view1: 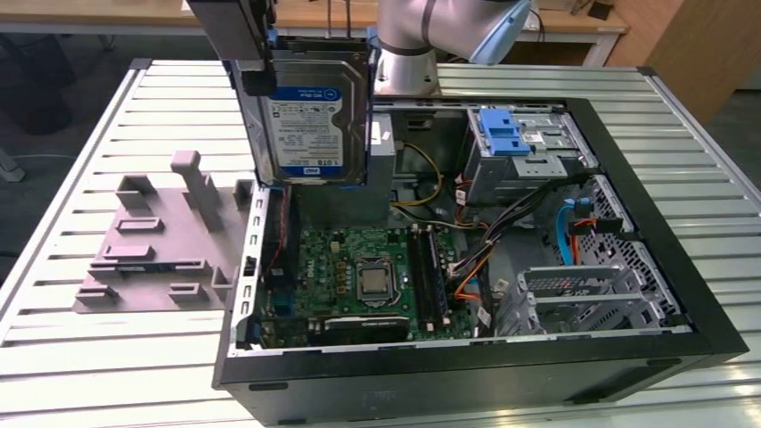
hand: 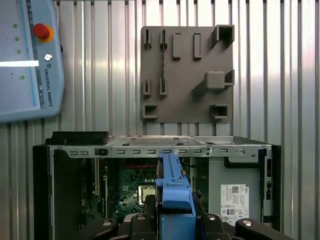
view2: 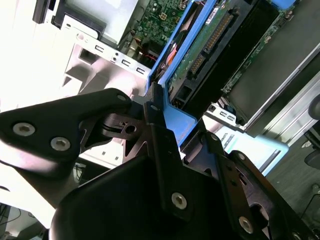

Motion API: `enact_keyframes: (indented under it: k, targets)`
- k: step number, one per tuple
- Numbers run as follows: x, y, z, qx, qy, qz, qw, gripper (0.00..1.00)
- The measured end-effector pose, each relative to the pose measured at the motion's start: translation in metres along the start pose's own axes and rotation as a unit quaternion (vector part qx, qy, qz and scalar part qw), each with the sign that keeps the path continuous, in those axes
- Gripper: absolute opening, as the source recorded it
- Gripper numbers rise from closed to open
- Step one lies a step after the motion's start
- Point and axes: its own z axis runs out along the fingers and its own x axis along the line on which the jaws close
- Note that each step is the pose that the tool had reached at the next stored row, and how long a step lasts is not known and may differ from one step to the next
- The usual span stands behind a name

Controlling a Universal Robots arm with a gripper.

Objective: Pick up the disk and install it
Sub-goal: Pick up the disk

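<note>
The disk point(view1: 312, 116), silver-grey with a blue-and-white label and a blue bracket, hangs upright in the air over the open computer case point(view1: 666, 303), near the case wall at the exterior view's left. My gripper point(view1: 285, 49) is shut on its upper end. In the second wrist view the black fingers point(view2: 155, 125) clamp the blue bracket point(view2: 175, 117), and the disk's green circuit side point(view2: 207, 37) faces the camera. In the first wrist view the bracket point(hand: 172, 185) sticks out from my gripper point(hand: 175, 216) above the case interior.
Inside the case lie the motherboard point(view1: 369, 276), cables and a drive cage with a blue latch point(view1: 505, 134). A grey fixture plate point(view1: 160, 241) sits on the slatted metal table point(view1: 71, 357) at the exterior view's left. A teach pendant point(hand: 25, 60) rests left of the plate in the first wrist view.
</note>
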Motion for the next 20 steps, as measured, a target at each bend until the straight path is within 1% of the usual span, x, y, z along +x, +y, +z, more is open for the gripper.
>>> enact_keyframes:
  k: [20]
  targets:
    - [-0.0002,-0.0094,0.0001,0.0000,0.0000,0.000,1.0000,0.36]
